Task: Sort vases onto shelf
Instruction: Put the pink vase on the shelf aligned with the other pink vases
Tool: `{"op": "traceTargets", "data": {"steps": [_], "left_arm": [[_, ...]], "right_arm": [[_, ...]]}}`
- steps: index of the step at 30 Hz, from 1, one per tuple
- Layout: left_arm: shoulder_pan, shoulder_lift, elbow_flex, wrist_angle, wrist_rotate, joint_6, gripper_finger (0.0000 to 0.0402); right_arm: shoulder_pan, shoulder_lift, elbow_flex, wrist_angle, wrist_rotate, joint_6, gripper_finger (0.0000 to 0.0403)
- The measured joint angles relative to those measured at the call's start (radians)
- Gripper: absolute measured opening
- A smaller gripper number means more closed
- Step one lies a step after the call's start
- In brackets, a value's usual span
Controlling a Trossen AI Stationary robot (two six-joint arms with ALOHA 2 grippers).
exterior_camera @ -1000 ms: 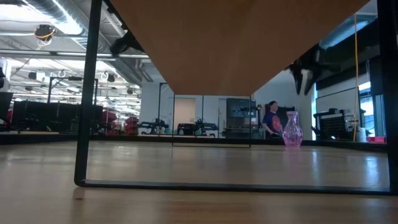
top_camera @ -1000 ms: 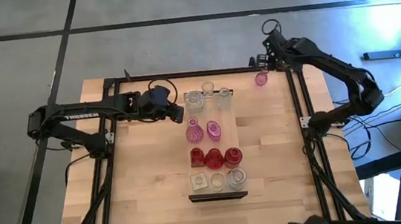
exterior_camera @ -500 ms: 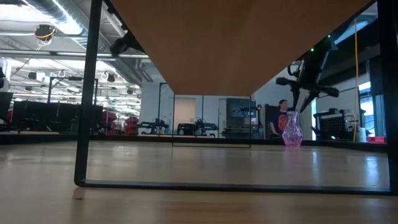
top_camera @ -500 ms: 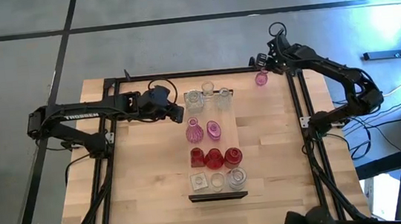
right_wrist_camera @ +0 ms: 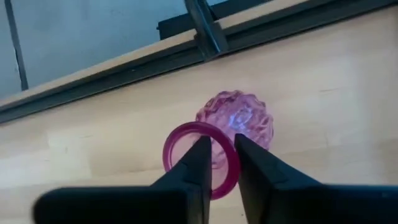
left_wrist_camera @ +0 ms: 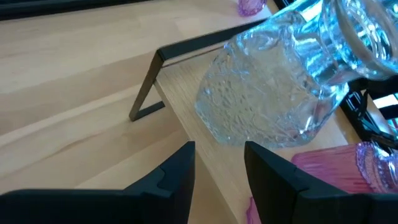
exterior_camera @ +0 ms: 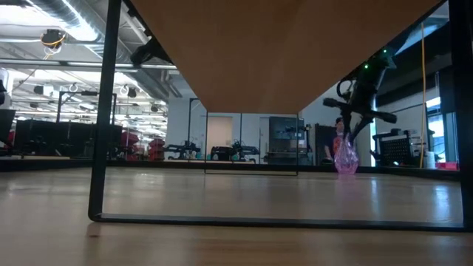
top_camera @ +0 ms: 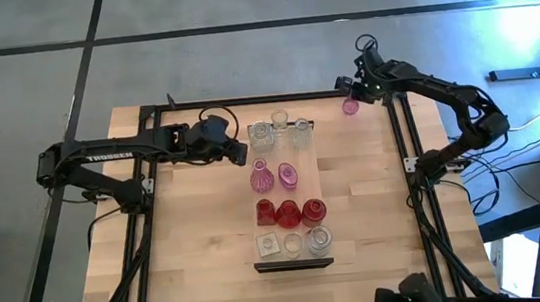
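The shelf [top_camera: 325, 180] is a light-wood board on a black frame in the middle of the table. It carries rows of clear vases [top_camera: 280, 122], pink vases [top_camera: 261, 179], red vases [top_camera: 289, 213] and squat clear vases [top_camera: 292, 244]. One pink vase [top_camera: 350, 106] stands alone on its base near the table's far right corner. My right gripper [right_wrist_camera: 221, 152] is down at its rim [right_wrist_camera: 186, 134], fingers a narrow gap apart. My left gripper [left_wrist_camera: 217, 163] is open at the shelf's far left corner, its fingers just short of a clear vase [left_wrist_camera: 267, 93]. My right gripper comes at the lone pink vase from above, pointing down. One finger [right_wrist_camera: 200, 155] lies inside the mouth and the other [right_wrist_camera: 249, 155] outside the rim. I cannot tell whether they touch the glass. The vase stands on the table.
A black frame rail [top_camera: 395, 148] runs along the table's right side close to the lone vase, and another [right_wrist_camera: 205, 28] crosses behind it. The shelf's black leg [left_wrist_camera: 144, 93] stands by my left gripper. Bare tabletop [top_camera: 199, 239] lies left of the shelf. A person [exterior_camera: 338, 140] shows far behind.
My right gripper has come down toward the lone pink vase, from well above it to its rim, shifting slightly toward the table's left.
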Motion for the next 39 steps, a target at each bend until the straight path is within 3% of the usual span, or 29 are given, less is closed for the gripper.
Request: {"op": "traceTargets", "data": {"steps": [5,11,17,28,39], "left_arm": [[-0.006,-0.007,0.000,-0.031,0.011,0.001,0.0132],[-0.018,-0.015,0.000,-0.051,0.012,0.026,0.0132],[-0.018,-0.018,0.000,-0.052,0.013,0.026,0.0132],[-0.018,-0.018,0.000,-0.051,0.046,0.052,0.0132],[-0.018,-0.018,0.000,-0.051,0.054,0.052,0.0132]], "right_arm": [[0.001,-0.020,-0.003,-0.014,0.007,-0.070,0.0009],[0.001,-0.041,-0.004,-0.102,0.016,-0.114,0.0012],[0.076,-0.117,-0.009,-0.190,0.006,-0.134,0.0009],[0.314,-0.357,0.022,-0.424,-0.045,-0.090,0.0008],[0.641,-0.474,0.245,-0.567,-0.043,0.108,0.0003]]}}
